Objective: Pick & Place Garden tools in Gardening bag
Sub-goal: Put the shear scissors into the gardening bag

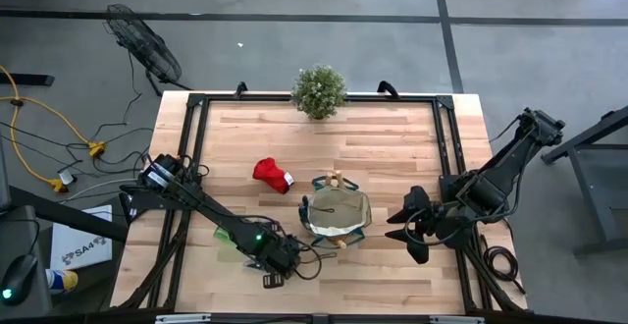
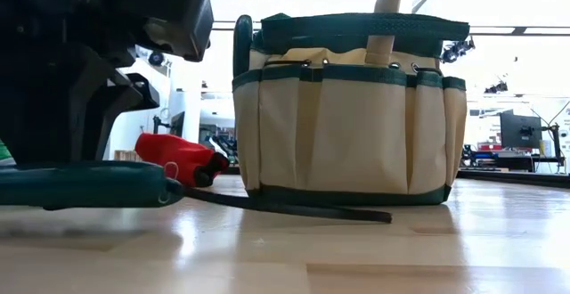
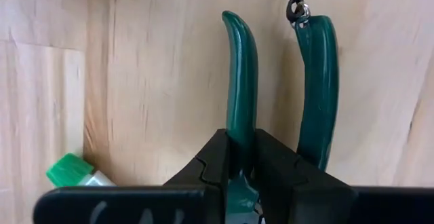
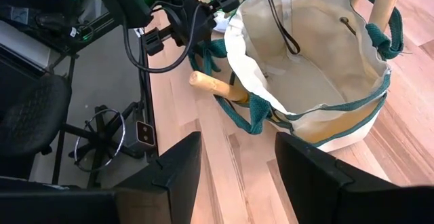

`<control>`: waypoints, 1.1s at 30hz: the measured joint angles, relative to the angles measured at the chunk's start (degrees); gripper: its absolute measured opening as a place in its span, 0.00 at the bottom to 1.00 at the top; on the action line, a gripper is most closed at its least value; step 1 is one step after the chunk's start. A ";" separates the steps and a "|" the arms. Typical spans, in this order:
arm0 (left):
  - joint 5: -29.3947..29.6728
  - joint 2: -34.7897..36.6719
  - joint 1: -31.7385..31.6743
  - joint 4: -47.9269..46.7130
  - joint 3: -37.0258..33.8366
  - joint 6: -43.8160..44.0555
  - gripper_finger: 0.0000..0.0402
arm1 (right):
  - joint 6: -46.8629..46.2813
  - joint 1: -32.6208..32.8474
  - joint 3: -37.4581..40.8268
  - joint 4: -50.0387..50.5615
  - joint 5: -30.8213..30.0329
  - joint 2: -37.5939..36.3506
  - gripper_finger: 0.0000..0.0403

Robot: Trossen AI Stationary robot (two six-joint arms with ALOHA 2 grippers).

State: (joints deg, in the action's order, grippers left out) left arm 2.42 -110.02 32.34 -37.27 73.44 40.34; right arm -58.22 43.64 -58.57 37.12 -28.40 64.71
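Observation:
Green-handled pruners (image 3: 271, 81) lie on the wood table near its front edge, left of the gardening bag (image 1: 339, 216). My left gripper (image 3: 241, 163) stands over them, shut on one handle. The tan bag with green trim stands upright (image 2: 347, 107); wooden tool handles (image 4: 385, 0) stick out of it, and another (image 4: 217, 88) sits in an outer pocket. A red glove (image 1: 273, 174) lies behind and left of the bag. A green spray bottle (image 3: 71, 171) lies beside my left gripper. My right gripper (image 4: 234, 170) hangs open to the right of the bag, above the table. My left gripper pinches one of the pruners' two green handles (image 3: 240, 132) between its two fingers; the other handle (image 3: 317, 81) stays outside them. The fingers come from above, pointing steeply down. The pruners lie flat on the table (image 2: 80, 187).
A bushy potted plant (image 1: 319, 90) stands at the far edge. A black cord (image 2: 294, 207) trails on the table from the pruners toward the bag's foot. A dark frame (image 1: 191, 103) runs around the table top. Bare wood lies in front of the bag.

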 joint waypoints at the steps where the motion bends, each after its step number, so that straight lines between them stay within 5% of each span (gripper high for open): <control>1: 0.03 0.02 0.00 0.03 0.08 0.00 0.11 | 0.00 0.00 0.00 0.00 0.00 -0.01 0.45; 22: -4.95 1.36 -0.07 -1.13 0.42 0.44 0.11 | 0.00 0.00 0.00 -0.04 0.04 0.02 0.45; 33: -1.86 1.36 -0.07 -11.84 9.64 -3.12 0.11 | 0.00 0.00 0.00 -0.02 0.04 0.02 0.45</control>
State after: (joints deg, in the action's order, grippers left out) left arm 0.55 -108.65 32.27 -49.11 83.08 37.22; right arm -58.22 43.64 -58.57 37.10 -28.36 64.73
